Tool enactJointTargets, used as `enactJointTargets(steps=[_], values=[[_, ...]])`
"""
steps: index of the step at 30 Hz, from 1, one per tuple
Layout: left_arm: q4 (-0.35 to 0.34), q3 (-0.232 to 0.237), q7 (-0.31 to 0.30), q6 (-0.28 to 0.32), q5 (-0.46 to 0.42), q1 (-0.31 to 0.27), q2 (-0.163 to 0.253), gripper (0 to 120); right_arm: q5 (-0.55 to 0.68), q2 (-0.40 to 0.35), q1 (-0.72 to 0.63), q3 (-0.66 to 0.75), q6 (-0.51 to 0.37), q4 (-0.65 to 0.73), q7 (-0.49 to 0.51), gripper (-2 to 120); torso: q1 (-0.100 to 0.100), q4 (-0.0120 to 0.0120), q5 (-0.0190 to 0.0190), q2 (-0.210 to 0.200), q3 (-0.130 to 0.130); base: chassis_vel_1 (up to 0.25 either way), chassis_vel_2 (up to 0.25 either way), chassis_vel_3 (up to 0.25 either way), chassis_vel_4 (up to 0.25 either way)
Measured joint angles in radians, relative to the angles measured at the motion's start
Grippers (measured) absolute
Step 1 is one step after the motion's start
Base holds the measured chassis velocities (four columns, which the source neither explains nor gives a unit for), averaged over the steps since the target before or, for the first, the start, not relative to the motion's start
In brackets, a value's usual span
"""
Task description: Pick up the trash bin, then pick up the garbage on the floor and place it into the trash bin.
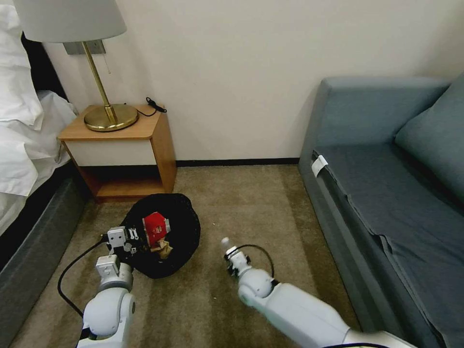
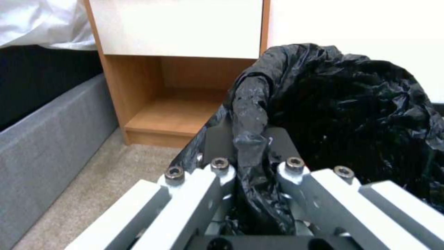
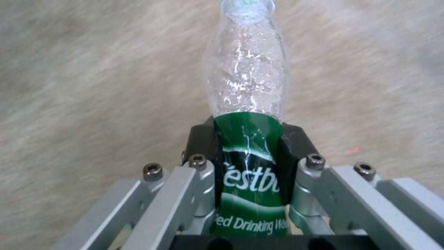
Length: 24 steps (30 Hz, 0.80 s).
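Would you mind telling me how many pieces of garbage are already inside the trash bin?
2 that I can make out: a red-and-white packet and a tan paper bag just below it, both inside the trash bin. More could be hidden under them in the black liner.

A wooden nightstand (image 1: pixel 126 145) stands against the wall (image 1: pixel 232 63), its lower shelf open. On its top sit a brass lamp (image 1: pixel 104 104) and a black cable (image 1: pixel 155 105). White bedding (image 1: pixel 24 130) hangs beside it. A grey-blue sofa (image 1: pixel 386 183) lines the opposite side of the beige carpet (image 1: pixel 251 203).
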Motion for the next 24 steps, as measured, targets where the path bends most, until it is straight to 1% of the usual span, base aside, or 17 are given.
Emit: enactJointTargets(steps=[1,2,3,5,6,7,8,9,10,11,12,13,15,16,18,22,24], values=[[0.000,0.000,0.000,0.000,0.000,0.000,0.000,5,0.000,0.000,0.000,0.000,0.000,0.000,0.000,19,0.000,0.0000,0.0000,0.000,0.000,0.000,0.000,0.000,0.000],[0.000,0.000,0.000,0.000,-0.003,0.000,0.002,5,-0.034,-0.036,-0.005,0.028,0.012,0.033,-0.019,19,0.000,0.0000,-0.0001,0.000,0.000,0.000,0.000,0.000,0.000],[0.000,0.000,0.000,0.000,-0.003,0.000,0.002,5,-0.034,-0.036,-0.005,0.028,0.012,0.033,-0.019,19,0.000,0.0000,-0.0001,0.000,0.000,0.000,0.000,0.000,0.000],[0.000,0.001,0.000,0.000,-0.006,-0.002,0.005,5,-0.157,-0.103,-0.016,0.087,0.077,0.081,-0.102,19,0.000,-0.0004,-0.0002,0.000,0.000,0.000,0.000,0.000,0.000],[0.000,0.001,0.000,0.000,-0.006,-0.002,0.005,5,-0.157,-0.103,-0.016,0.087,0.077,0.081,-0.102,19,0.000,-0.0004,-0.0002,0.000,0.000,0.000,0.000,0.000,0.000],[0.001,0.002,0.000,0.000,-0.007,-0.003,0.005,5,-0.193,-0.117,-0.017,0.100,0.104,0.091,-0.132,19,0.000,-0.0004,-0.0002,0.000,0.000,0.000,0.000,0.000,0.000],[0.002,0.004,0.001,0.000,-0.007,-0.005,0.006,5,-0.259,-0.142,-0.016,0.121,0.160,0.110,-0.194,19,0.000,-0.0003,-0.0001,0.000,0.000,0.000,0.000,0.000,0.000],[0.002,0.004,0.001,0.000,-0.007,-0.005,0.006,5,-0.259,-0.142,-0.016,0.121,0.160,0.110,-0.194,19,0.000,-0.0003,-0.0001,0.000,0.000,0.000,0.000,0.000,0.000],[0.003,0.006,0.001,0.000,-0.007,-0.005,0.006,5,-0.303,-0.162,-0.012,0.131,0.207,0.130,-0.252,19,0.000,-0.0003,0.0000,0.000,0.000,0.000,0.000,0.000,0.000],[0.003,0.007,0.001,0.000,-0.007,-0.006,0.006,5,-0.326,-0.170,-0.006,0.135,0.233,0.141,-0.284,19,0.000,-0.0003,-0.0002,0.000,0.000,0.000,0.000,0.000,0.000],[0.003,0.007,0.001,0.000,-0.007,-0.006,0.006,5,-0.326,-0.170,-0.006,0.135,0.233,0.141,-0.284,19,0.000,-0.0003,-0.0002,0.000,0.000,0.000,0.000,0.000,0.000],[0.003,0.009,0.001,0.000,-0.007,-0.006,0.006,5,-0.351,-0.176,0.002,0.137,0.260,0.151,-0.318,19,0.000,-0.0003,-0.0001,0.000,0.000,0.000,0.000,0.000,0.000],[0.005,0.010,0.001,0.000,-0.007,-0.006,0.006,5,-0.441,-0.180,0.028,0.137,0.346,0.168,-0.432,19,0.000,-0.0001,-0.0001,0.000,0.000,0.000,0.000,0.000,0.000],[0.005,0.010,0.001,0.000,-0.007,-0.006,0.006,5,-0.441,-0.180,0.028,0.137,0.346,0.168,-0.432,19,0.000,-0.0001,-0.0001,0.000,0.000,0.000,0.000,0.000,0.000],[0.005,0.007,0.001,0.002,-0.007,-0.007,0.006,5,-0.535,-0.161,0.066,0.120,0.427,0.179,-0.540,19,0.000,0.0001,-0.0002,0.000,0.000,0.000,0.000,0.000,0.000],[0.004,0.005,0.001,0.004,-0.007,-0.006,0.006,5,-0.594,-0.145,0.087,0.101,0.455,0.178,-0.584,19,0.000,0.0000,-0.0004,0.000,0.000,0.000,0.000,0.000,0.000],[0.002,0.002,0.001,0.005,-0.007,-0.005,0.007,5,-0.714,-0.112,0.109,0.082,0.498,0.165,-0.637,19,0.000,0.0001,-0.0002,0.000,0.000,0.000,0.000,0.000,0.000]])
